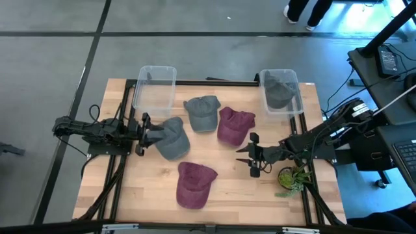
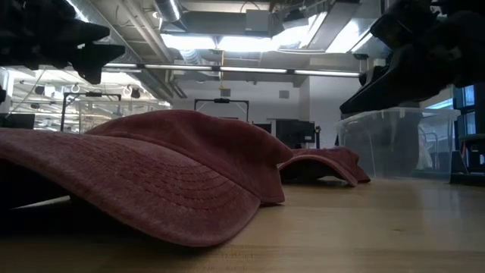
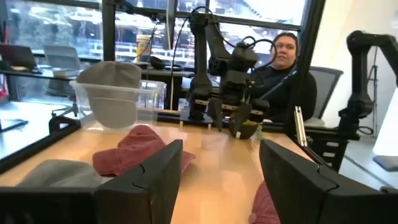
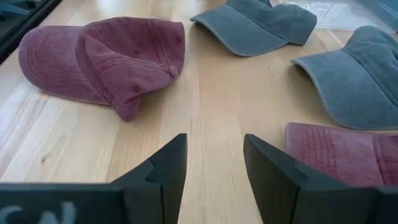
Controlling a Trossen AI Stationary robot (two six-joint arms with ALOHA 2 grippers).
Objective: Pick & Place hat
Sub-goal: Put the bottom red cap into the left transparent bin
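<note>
Several hats lie crown-up on the wooden table: a grey hat by my left gripper, another grey hat farther back, a maroon hat mid-table and a maroon hat near the front edge. My left gripper stands open at the table's left, level, its fingers beside the first grey hat with nothing between them. My right gripper hovers open at the right, tilted down over bare wood, between the near maroon hat and the mid-table maroon hat.
Two clear bins stand at the far edge: the left bin and the right bin, which holds a grey hat. A small green plant sits by the right arm. A person sits beyond the table.
</note>
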